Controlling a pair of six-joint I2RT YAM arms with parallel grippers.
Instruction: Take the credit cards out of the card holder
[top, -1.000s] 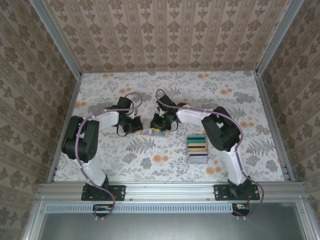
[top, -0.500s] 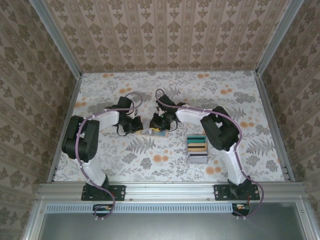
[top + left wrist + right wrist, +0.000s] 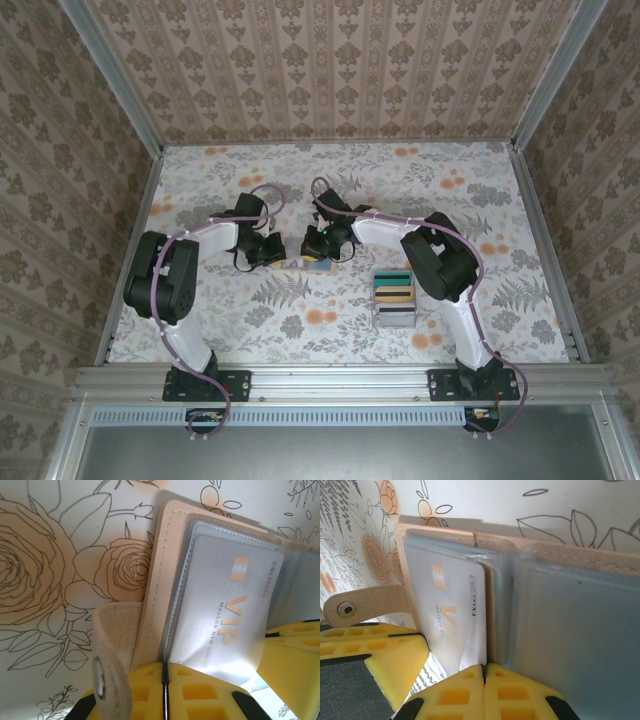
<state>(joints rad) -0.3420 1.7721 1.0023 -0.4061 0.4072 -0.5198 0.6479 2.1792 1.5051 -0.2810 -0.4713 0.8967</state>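
Left gripper (image 3: 164,674) clamped shut on the card holder (image 3: 155,580) mid-table; right gripper (image 3: 484,674) pinched closed at the VIP card (image 3: 449,610) edge (card or sleeve, I can't tell). I'd pull straight along the slot.

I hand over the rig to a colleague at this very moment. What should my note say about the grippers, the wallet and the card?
Left gripper: shut on the near edge of the wallet.
Right gripper: shut on the near edge of the pale VIP card, as far as can be seen.
Where: wallet lies open between both grippers; card appears mostly inside its clear sleeve.
Done: wallet opened, card pinched.
Left: draw the card out and set it down; check the other pockets.
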